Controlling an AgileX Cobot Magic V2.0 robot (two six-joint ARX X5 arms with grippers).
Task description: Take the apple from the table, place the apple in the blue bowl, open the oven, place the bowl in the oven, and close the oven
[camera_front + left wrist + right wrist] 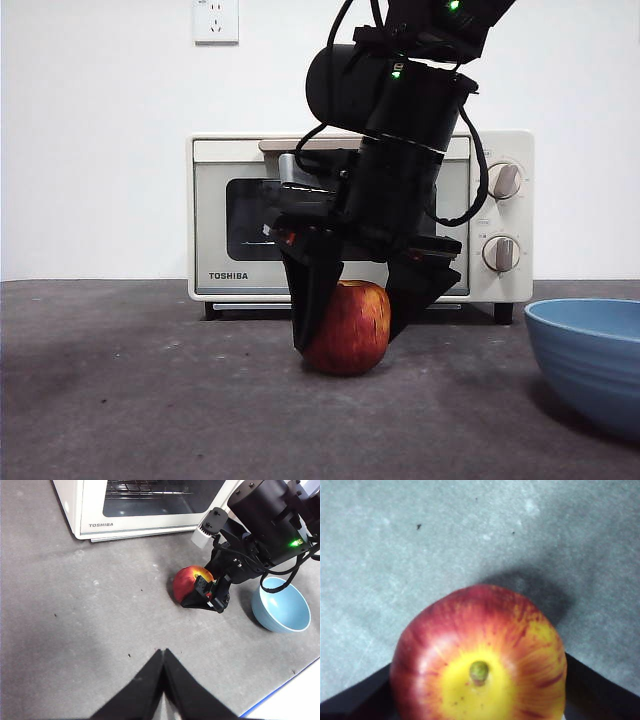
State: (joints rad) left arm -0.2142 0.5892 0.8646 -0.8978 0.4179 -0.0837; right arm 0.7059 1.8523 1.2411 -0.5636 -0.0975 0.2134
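Observation:
The red and yellow apple (pixel 352 330) rests on the dark grey table (pixel 140 400) in front of the oven (pixel 212 225). My right gripper (pixel 350 342) comes down from above and is shut on it, one black jaw pressed to each side. In the right wrist view the apple (pixel 480 660) fills the space between the jaws, stem end facing the camera. The blue bowl (pixel 592 355) stands empty to the right; it shows beside the apple (pixel 186 579) in the left wrist view as the bowl (pixel 281 607). My left gripper (pixel 163 653) hangs shut and empty, well away from the apple.
The cream TOSHIBA oven (pixel 95 505) stands at the back with its door closed, its handle partly hidden behind the right arm. A white wall with a socket (pixel 215 20) rises behind it. The table's near edge (pixel 285 690) runs close to the bowl.

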